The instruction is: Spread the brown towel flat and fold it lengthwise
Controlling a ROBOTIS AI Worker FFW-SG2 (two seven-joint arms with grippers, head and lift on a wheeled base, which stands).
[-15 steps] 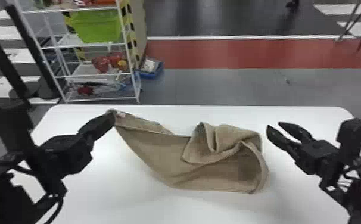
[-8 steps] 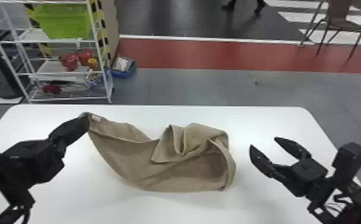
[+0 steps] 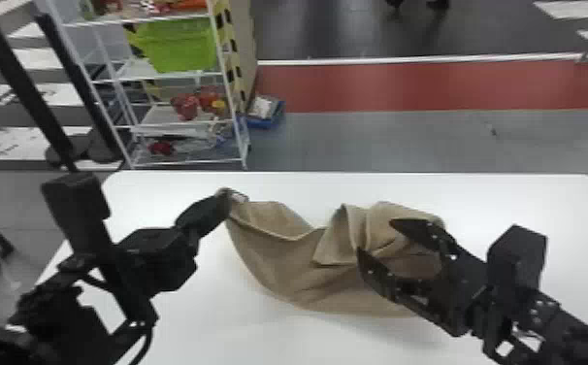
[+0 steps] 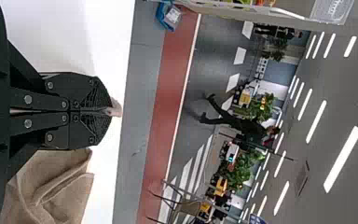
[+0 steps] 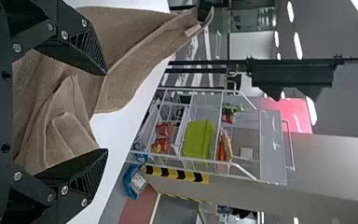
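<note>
Brown towel (image 3: 298, 276): on the white table (image 3: 269, 340) in front of us, one corner raised, the rest sagging into a heap. We judge it light and limp, with enough nap to grip without slipping; nothing here breaks, it only creases.
Raised corner (image 4: 115, 107): pinched in our left gripper (image 3: 224, 196), whose fingers are closed on it. Only a small tip of cloth shows past them, so a hard tug could pull it free; we had better draw gently.
Right gripper (image 3: 375, 236): fingers apart, empty, above the bunched end, with cloth showing between them. We cannot tell whether either finger touches it.
Folded-over flap (image 3: 339, 242): loose and doubled across the middle. If we clamp here, we probably catch two or more layers and lock the crumple in; a single layer seems the better take.
Hem (image 5: 140, 46): runs from the held corner toward the heap, thicker than the field of the cloth. It should give us the firmest hold; we would look for its far corner with the right fingers.
Sag between the ends: soft cloth will not push flat, so we expect to need a hold at both ends and a steady outward pull before lowering and folding lengthwise.
</note>
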